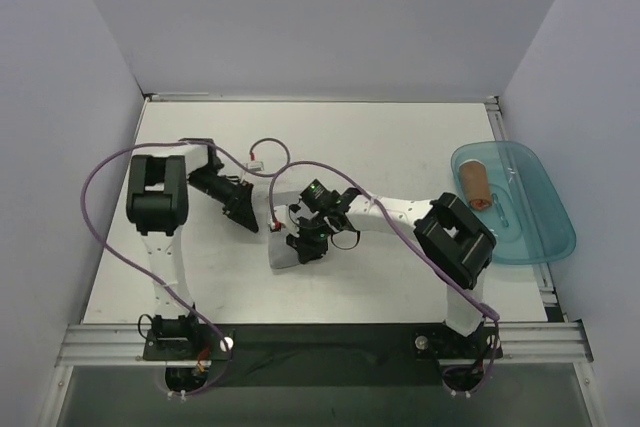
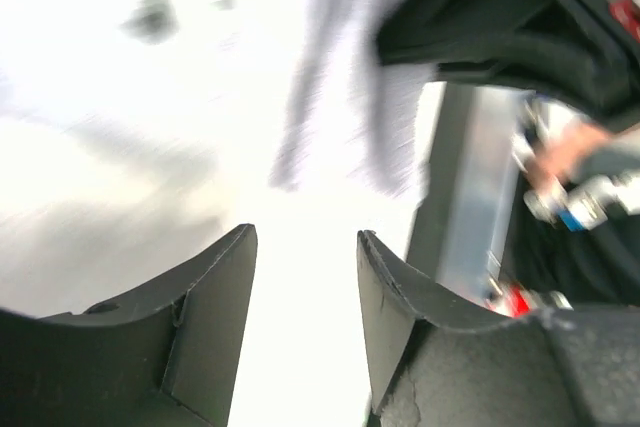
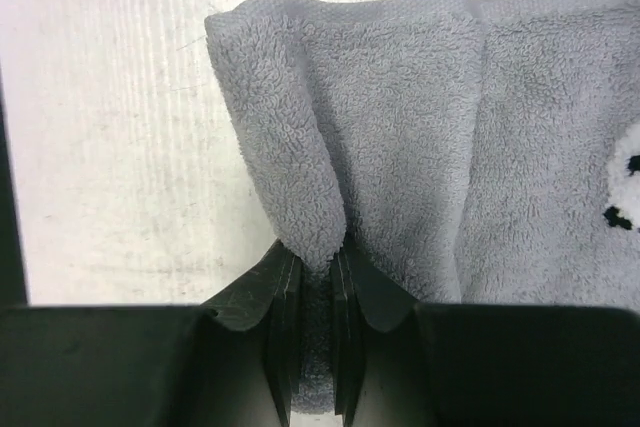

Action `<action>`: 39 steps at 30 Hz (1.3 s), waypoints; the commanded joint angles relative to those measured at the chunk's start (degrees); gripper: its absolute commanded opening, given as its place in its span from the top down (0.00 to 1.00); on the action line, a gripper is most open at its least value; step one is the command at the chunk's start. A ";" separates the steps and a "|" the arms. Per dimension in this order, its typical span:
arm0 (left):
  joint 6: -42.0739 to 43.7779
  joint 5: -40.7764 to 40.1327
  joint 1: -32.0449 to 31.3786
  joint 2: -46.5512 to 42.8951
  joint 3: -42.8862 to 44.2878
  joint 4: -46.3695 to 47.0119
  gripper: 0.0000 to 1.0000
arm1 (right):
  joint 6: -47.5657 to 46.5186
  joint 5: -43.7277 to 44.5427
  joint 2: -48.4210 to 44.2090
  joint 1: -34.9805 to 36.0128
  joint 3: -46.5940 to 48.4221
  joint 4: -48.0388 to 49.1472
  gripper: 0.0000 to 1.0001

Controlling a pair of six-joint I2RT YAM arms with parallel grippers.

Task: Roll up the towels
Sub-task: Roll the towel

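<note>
The light grey towel [image 1: 281, 250] lies on the table in the middle, partly under my right gripper. My right gripper [image 1: 306, 243] is shut on a pinched fold of this grey towel [image 3: 400, 127]; in the right wrist view the gripper [image 3: 318, 257] has terry cloth squeezed between its pads. My left gripper [image 1: 245, 213] is open and empty just left of the towel; in the left wrist view the gripper [image 2: 305, 235] hovers over bare table with the towel [image 2: 345, 87] blurred ahead. The rust-brown towel [image 1: 476, 185] lies rolled up in the teal tray [image 1: 535, 237].
The teal plastic tray sits at the table's right edge. White walls close in the left, back and right sides. A purple cable [image 1: 100, 207] loops beside the left arm. The right arm's wrist hardware [image 2: 560, 37] fills the right of the left wrist view.
</note>
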 commanded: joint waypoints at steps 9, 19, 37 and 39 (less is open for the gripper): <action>-7.74 0.79 16.34 -25.17 -6.37 17.98 0.44 | 8.47 -21.98 12.66 -8.04 11.30 -18.97 1.00; -8.09 -9.21 10.83 -64.26 -35.73 36.97 0.39 | 13.22 -32.62 23.56 -11.56 19.55 -24.77 1.00; -5.20 -47.28 -40.69 -68.55 -53.50 69.75 0.30 | 15.95 -36.67 34.90 -14.55 29.93 -34.96 1.00; -4.40 -48.69 -41.66 -66.51 -54.02 72.99 0.31 | 14.64 -37.98 36.04 -14.81 31.16 -36.37 1.00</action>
